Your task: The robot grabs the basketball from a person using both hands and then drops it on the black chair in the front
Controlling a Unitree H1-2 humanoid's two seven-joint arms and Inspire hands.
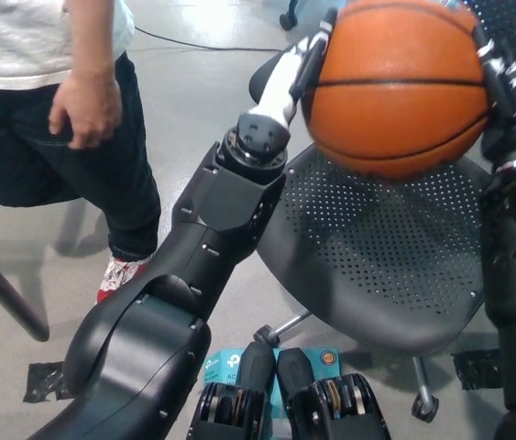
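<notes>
An orange basketball (pixel 395 87) hangs above the seat of the black perforated chair (pixel 377 266), pressed between both hands. My white left hand (pixel 301 69) lies against the ball's left side, its arm reaching up from the lower left. My black right hand (pixel 505 78) presses on the ball's right side, partly lost against the dark chair back. A person (pixel 47 92) in a white shirt and dark trousers stands at the upper left, one hand hanging by the hip, away from the ball.
A dark slanted bar (pixel 1 284) crosses the floor at the left edge. A teal box (pixel 225 367) lies on the floor near the chair's base. A cable (pixel 203 44) runs over the grey floor at the top.
</notes>
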